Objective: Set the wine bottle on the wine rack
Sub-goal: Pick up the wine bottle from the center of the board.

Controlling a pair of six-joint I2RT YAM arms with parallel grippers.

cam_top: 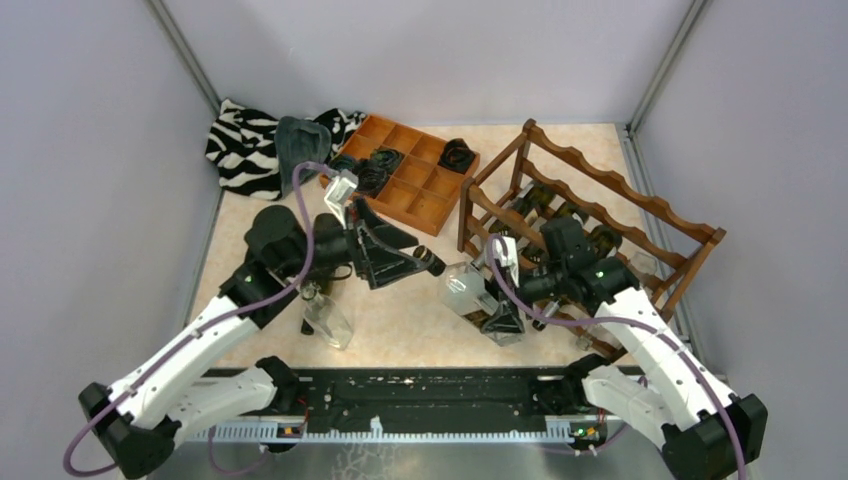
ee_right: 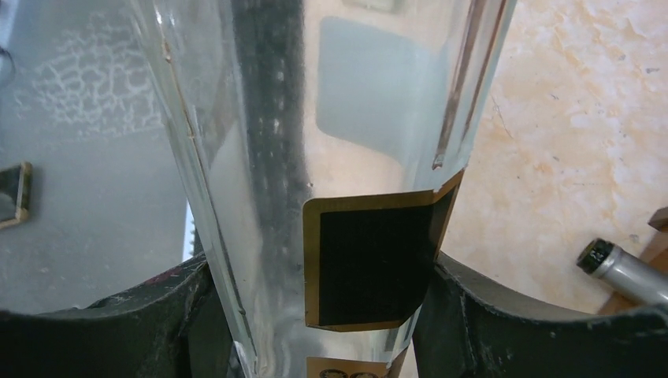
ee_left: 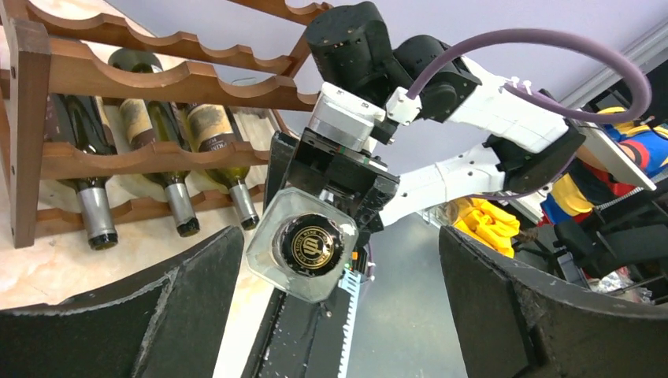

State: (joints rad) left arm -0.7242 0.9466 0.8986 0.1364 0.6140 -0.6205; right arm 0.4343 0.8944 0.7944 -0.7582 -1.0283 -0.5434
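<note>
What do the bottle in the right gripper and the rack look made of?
Bottle: probably clear, glossy glass; the table shows through it and its edges glint. Rack: looks like reddish-brown stained wood, with a smooth low sheen on its scalloped rails.

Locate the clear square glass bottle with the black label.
Top view, right of centre: the clear glass bottle is clamped in the right gripper, beside the reddish-brown wooden wine rack.

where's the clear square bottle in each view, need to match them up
Top external: clear bottle at centre, left of the wine rack.
Left wrist: centre, cap facing the camera.
Right wrist: fills the middle.
Landmark: wine rack, right in top, upper left in left wrist.
</note>
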